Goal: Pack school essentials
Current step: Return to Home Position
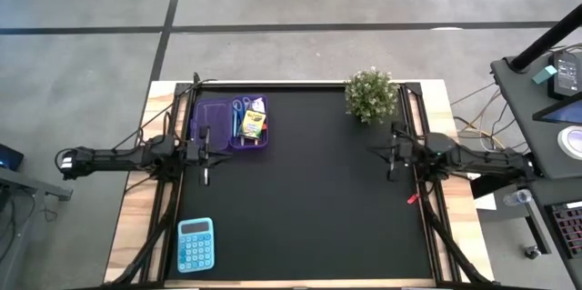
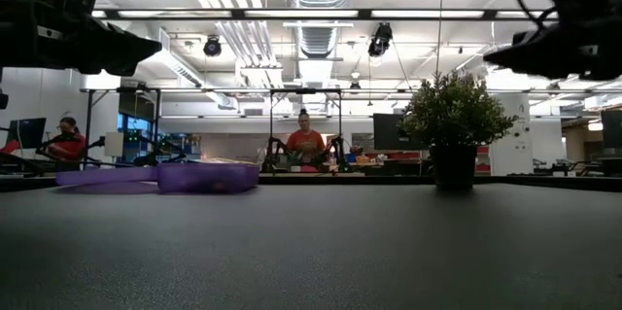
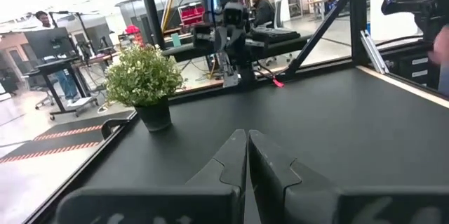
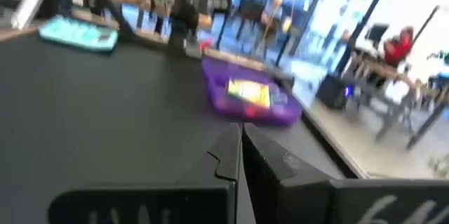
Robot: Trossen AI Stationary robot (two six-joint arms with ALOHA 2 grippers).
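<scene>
1. The case (image 1: 211, 125) was translucent purple.
2. Inside the case, the crayon box (image 1: 254, 127) was yellow and green.
3. Beside the box, also in the case, the scissors (image 1: 238, 105) had blue handles.
4. The table mat (image 1: 309, 208) under the case was plain black, and the table's edge (image 1: 132, 235) was pale wood.
5. The calculator (image 1: 195, 244), well apart from the case, was light blue.
6. The potted plant (image 1: 371, 95), across the mat from the case, had green leaves and a dark pot.

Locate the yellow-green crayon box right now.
In the high view, the crayon box lies in the right-hand compartment of the purple case, at the upper left of the table, left of the potted plant.
</scene>
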